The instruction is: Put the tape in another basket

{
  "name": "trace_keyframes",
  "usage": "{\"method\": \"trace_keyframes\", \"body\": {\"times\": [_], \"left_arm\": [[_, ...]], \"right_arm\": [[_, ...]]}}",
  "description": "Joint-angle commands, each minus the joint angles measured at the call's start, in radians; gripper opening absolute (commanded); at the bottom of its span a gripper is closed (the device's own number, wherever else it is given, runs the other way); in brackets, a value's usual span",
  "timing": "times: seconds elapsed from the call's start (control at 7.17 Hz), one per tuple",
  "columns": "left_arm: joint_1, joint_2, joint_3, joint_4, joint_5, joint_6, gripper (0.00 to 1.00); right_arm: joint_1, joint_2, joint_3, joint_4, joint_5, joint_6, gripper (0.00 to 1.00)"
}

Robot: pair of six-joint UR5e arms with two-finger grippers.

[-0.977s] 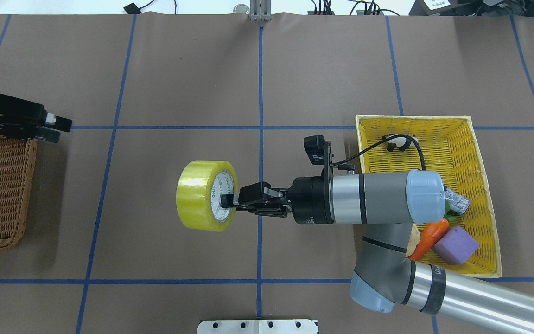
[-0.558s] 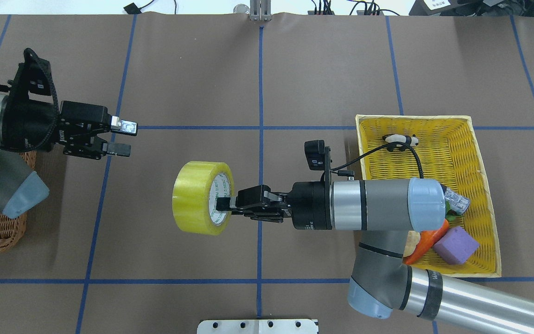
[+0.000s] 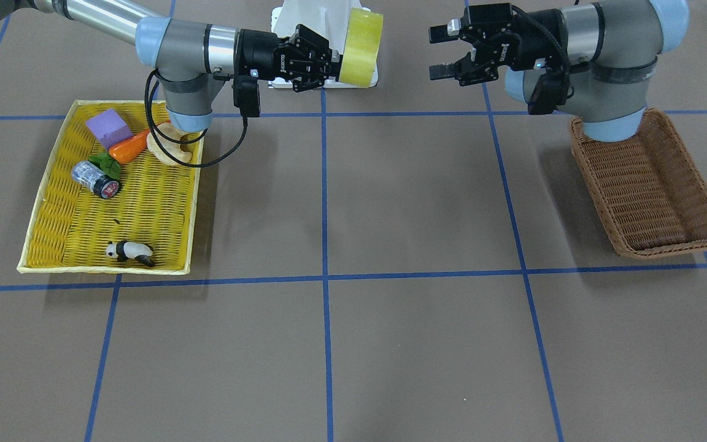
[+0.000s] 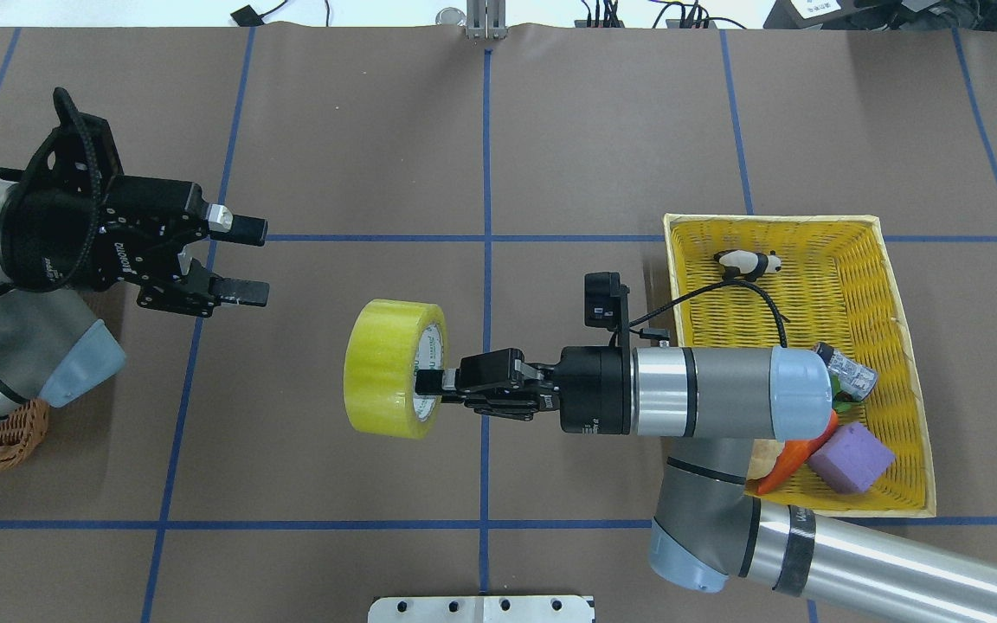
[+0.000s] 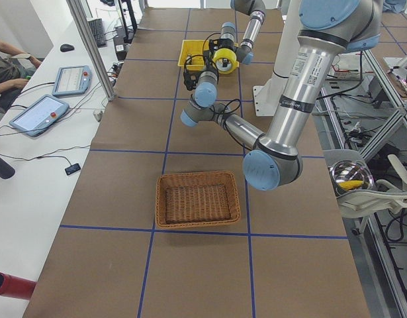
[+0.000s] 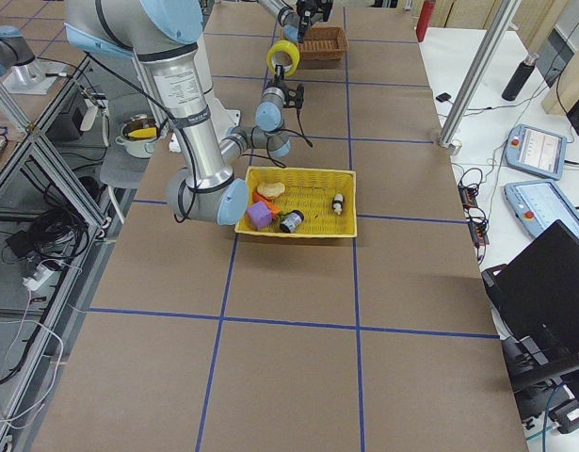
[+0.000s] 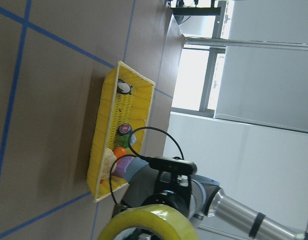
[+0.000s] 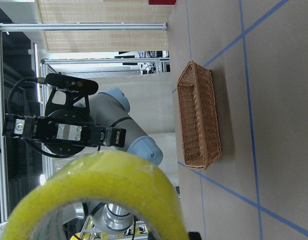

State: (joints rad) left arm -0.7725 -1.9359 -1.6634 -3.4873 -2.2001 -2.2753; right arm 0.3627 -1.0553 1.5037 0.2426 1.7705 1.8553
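Brown wicker basket (image 5: 196,199) mid-table, tape (image 5: 224,60) at far end, nr yellow tray (image 5: 189,47).

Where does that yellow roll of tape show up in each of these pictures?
Front-facing: tape top centre.
Overhead: tape left of centre.
Left side: tape far, top centre.
Right side: tape far, top.
Left wrist: tape at bottom edge.
Right wrist: tape large, bottom left.
Landmark: yellow tray, in all but the right wrist view.

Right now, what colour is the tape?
The tape is see-through yellow, with a whitish core. The overhead view shows it best.
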Motion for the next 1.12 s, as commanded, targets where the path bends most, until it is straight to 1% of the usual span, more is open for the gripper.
{"method": "trace_keyframes", "body": {"times": [0.0,0.42,0.56,0.7,0.84,0.98], "left_arm": [[0.050,-0.009,0.004,-0.044,0.050,-0.015,0.98],[0.050,-0.011,-0.004,-0.049,0.048,-0.017,0.97],[0.050,-0.011,-0.004,-0.049,0.048,-0.017,0.95],[0.050,-0.012,-0.006,-0.050,0.048,-0.017,0.85],[0.050,-0.011,-0.003,-0.064,0.048,-0.017,0.82],[0.051,-0.011,0.001,-0.071,0.048,-0.017,0.81]], "right_arm": [[-0.010,0.040,-0.020,0.020,-0.028,0.004,0.00],[-0.011,0.066,-0.051,0.018,-0.034,0.004,0.00],[-0.011,0.093,-0.083,0.018,-0.034,0.004,0.00],[-0.011,0.103,-0.091,0.018,-0.034,0.004,0.00],[-0.011,0.109,-0.092,0.017,-0.036,0.004,0.00],[-0.011,0.109,-0.092,0.017,-0.042,0.004,0.00]]}}
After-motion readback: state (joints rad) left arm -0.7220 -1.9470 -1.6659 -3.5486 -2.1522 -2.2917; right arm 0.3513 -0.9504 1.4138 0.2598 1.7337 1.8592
